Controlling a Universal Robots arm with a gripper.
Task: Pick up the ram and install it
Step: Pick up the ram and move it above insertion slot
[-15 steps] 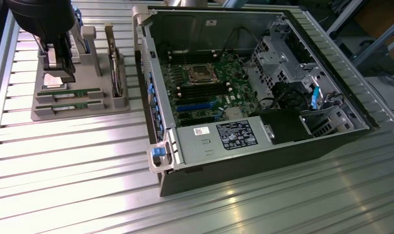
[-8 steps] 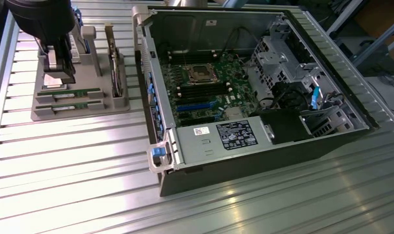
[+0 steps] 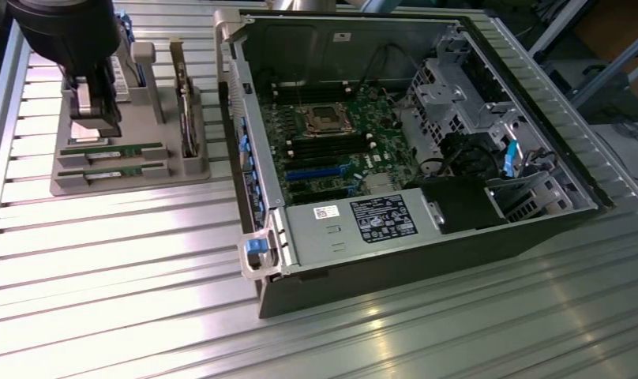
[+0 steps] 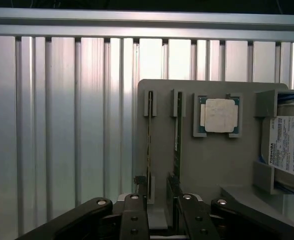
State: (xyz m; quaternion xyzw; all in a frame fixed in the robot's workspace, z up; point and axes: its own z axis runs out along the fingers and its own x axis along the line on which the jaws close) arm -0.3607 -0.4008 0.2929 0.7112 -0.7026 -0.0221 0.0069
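The gripper (image 4: 162,200), jaws part open, hangs just over the ram (image 4: 177,132).

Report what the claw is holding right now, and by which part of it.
Nothing is held. The claw hangs open over the ram sticks, which stand in their grey holder, and it grips neither of them.

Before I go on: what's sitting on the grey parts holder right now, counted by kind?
Memory sticks: 2
Processor chip: 1
Hard drive: 1
Expansion card, standing on edge: 1
Total: 5
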